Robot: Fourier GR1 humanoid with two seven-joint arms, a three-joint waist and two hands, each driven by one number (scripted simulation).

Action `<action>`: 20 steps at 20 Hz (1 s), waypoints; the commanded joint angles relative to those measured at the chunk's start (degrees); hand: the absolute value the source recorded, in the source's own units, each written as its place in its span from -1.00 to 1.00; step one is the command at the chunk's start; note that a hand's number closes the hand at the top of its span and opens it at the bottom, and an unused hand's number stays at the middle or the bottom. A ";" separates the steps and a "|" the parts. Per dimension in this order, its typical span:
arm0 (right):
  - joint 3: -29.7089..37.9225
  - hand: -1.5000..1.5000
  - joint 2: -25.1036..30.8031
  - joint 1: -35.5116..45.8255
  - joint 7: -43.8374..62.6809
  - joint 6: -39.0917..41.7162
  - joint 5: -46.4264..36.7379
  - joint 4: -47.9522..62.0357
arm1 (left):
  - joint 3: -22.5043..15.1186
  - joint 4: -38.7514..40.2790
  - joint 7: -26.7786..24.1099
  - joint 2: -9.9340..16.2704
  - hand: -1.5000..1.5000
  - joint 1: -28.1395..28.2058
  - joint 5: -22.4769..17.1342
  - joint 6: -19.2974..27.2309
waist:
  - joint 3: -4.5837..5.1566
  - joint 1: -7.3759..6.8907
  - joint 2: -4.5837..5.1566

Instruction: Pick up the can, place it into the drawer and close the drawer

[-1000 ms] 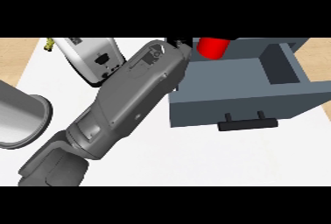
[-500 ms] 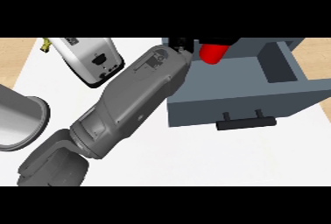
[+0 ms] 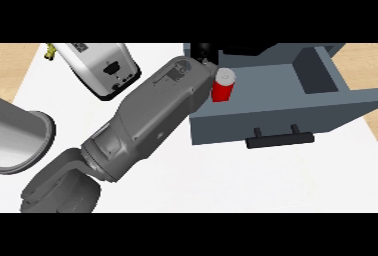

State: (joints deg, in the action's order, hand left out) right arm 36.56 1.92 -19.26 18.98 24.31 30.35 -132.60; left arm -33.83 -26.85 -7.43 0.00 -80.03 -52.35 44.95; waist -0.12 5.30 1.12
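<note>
My forearm [image 3: 144,127]: comes in from the near left and runs diagonally toward the far right, hiding much of the white tabletop [image 3: 221,175] under it.
Drawer handle [image 3: 280,139]: dark bar on the near face of the drawer, untouched; the drawer [image 3: 295,107] stands pulled out, so closing is not yet done.
Can [image 3: 223,86]: red with a pale top, upright, now low inside the drawer's left end against its left wall. A second ago it rode higher, near the far rim, so it has come down into the compartment.
My left hand [image 3: 203,51]: only a dark bit shows beyond the wrist, just past the can. The fingers are already off the can.
My right hand: nowhere in the head view.
What this means: I judge the placing nearly finished; what remains is backing my arm out clear, then pushing the front shut.
Toaster [image 3: 100,67]: far left, apart from all this.
Metal pot [image 3: 18,135]: at the left edge, not involved.
</note>
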 commanded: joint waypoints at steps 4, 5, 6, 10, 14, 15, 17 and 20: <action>-0.73 -1.00 -1.60 -0.06 -2.35 2.03 -2.28 1.92 | -0.29 3.72 -1.83 0.00 -1.00 -2.65 -2.19 -0.91 | -0.03 -0.35 0.10; 0.26 -1.00 1.36 1.92 -0.05 0.23 0.11 0.97 | -1.98 -0.55 -2.61 0.00 -1.00 -0.68 -4.21 1.96 | -0.01 0.65 0.12; 1.03 -1.00 1.49 2.32 -2.03 0.93 -1.65 1.47 | -0.32 1.97 -2.90 0.00 -1.00 -1.11 -4.35 -0.05 | 0.00 -0.15 0.11; 2.61 -1.00 5.77 5.05 -7.32 3.59 -11.15 -3.54 | -1.11 -1.47 -5.51 0.00 -1.00 1.00 -5.68 0.06 | 0.04 -0.33 0.16; -1.35 -1.00 3.18 5.47 -10.43 5.43 -15.21 -6.50 | -0.59 -0.27 -8.85 0.00 -1.00 1.35 -6.71 -0.97 | 0.04 -0.85 0.12; -1.85 -1.00 3.00 5.33 -11.89 6.23 -18.10 -6.94 | -0.85 -0.78 -8.92 0.00 -1.00 -0.01 -6.84 -0.16 | 0.02 -0.67 0.12; -3.02 -1.00 3.82 9.31 -12.28 4.06 -22.25 -6.07 | -0.46 -0.73 -8.56 0.00 -1.00 -1.84 -6.72 0.39 | 0.06 -2.43 -0.09; -6.62 -1.00 3.21 9.86 -17.17 6.32 -31.39 -4.11 | -1.61 -2.04 -9.29 0.00 -1.00 -1.59 -7.70 1.51 | -0.02 -2.28 0.07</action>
State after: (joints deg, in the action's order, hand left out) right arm 33.25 5.71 -11.35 5.68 29.74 8.69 -136.71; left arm -35.02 -28.12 -16.05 0.01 -80.37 -59.04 45.08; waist -0.08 3.46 1.10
